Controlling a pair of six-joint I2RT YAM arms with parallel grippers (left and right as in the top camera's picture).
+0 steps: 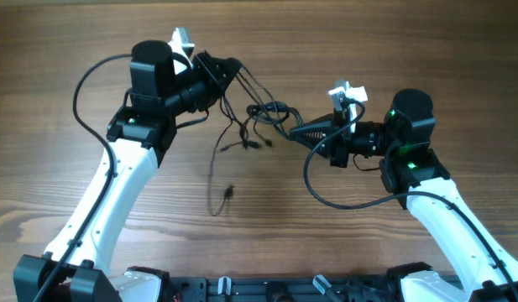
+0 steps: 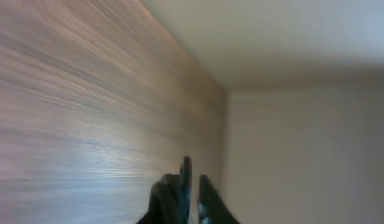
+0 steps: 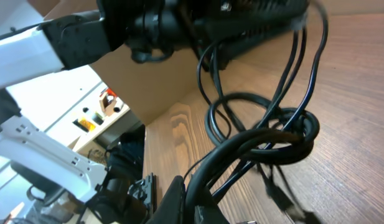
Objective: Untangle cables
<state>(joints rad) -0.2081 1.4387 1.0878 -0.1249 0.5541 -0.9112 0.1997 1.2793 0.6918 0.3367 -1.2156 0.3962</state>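
Overhead, left-wrist and right-wrist views of two arms at a wooden table [image 1: 359, 252]. The cables [image 1: 271, 111], thin black wires, form a small knot of loops just toward 12 o'clock from the table's centre, held between the two arms. The left gripper [image 1: 232, 71] lies at 10 o'clock of the knot. Several taut strands run from its tip down to the loops, so it appears pressed together on the cables. In its own blurred wrist view the two dark fingers [image 2: 186, 180] stand almost together with only a thin gap, and no wire can be made out between them. The right gripper [image 1: 294, 130] lies at 4 o'clock of the knot, touching it. In the right-wrist view a thick bundle of strands enters between its fingers [image 3: 174, 194] at 6 o'clock, so it is pinching the cables at the edge of the knot. From that pinch the loops [image 3: 276, 134] curl toward 2 o'clock, and two strands rise to 12 o'clock, reaching the dark body of the other arm. Loose ends hang from the knot toward 7 o'clock. Two short ones [image 1: 248, 145] end just beside it. One long strand curves down to rest on the table, with a small plug [image 1: 231, 191] beside its lower end.
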